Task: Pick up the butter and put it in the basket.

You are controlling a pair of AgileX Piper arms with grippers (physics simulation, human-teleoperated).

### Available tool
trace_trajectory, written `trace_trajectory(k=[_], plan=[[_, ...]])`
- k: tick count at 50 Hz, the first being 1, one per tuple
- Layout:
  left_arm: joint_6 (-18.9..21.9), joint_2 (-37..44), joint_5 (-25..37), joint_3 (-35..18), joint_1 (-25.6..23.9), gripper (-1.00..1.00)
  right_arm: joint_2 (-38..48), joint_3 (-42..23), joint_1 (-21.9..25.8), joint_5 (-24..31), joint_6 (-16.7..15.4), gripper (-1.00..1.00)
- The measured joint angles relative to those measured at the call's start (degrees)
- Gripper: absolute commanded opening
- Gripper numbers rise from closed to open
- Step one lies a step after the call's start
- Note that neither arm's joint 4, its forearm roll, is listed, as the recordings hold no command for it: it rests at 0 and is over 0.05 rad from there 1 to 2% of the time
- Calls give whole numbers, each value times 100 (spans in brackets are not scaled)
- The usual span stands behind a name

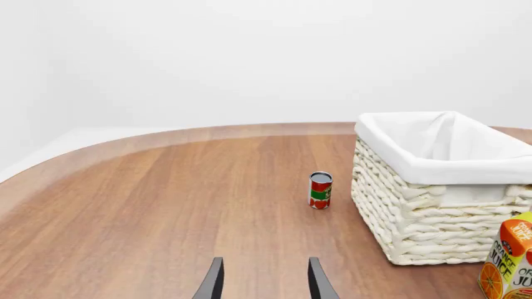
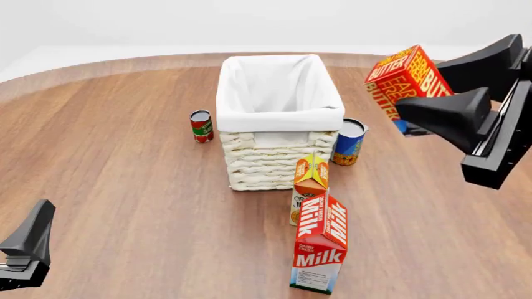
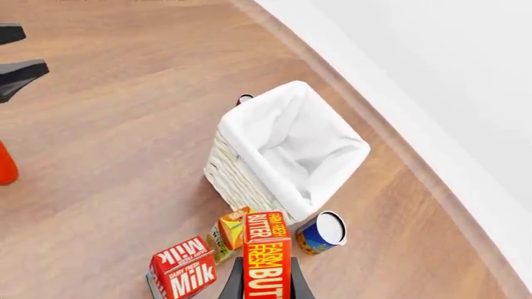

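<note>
In the left wrist view the left tool shows only its two dark fingertips, spread apart with bare wood between them and nothing held; ahead of them stands a small red-and-green can, just beside the woven wall of the basket, and the orange juice carton cuts into the frame's edge near the basket's corner. The worktop runs open and unobstructed on the can's far side, out to its curved edge. In the front view the right tool is raised at the right, its black fingers clamped on the butter, which hangs tilted in the air above the worktop — beside the basket's right rim, not over its opening. Below it a blue can stands against the basket's right wall; the juice carton stands in front of the basket, and the milk carton nearer the camera, touching or nearly touching the juice. The left tool sits low at the lower left corner, well apart from everything. In the right wrist view the butter fills the space between the fingers, lettering facing up; the basket's white liner lies open and unblocked beyond — milk, juice and blue can cluster along its nearer walls.
</note>
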Motion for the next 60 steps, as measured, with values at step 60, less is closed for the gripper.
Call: trace_trajectory(k=[60], plan=[[0, 0, 0, 0, 0, 100, 737, -991, 267, -131, -94, -100]])
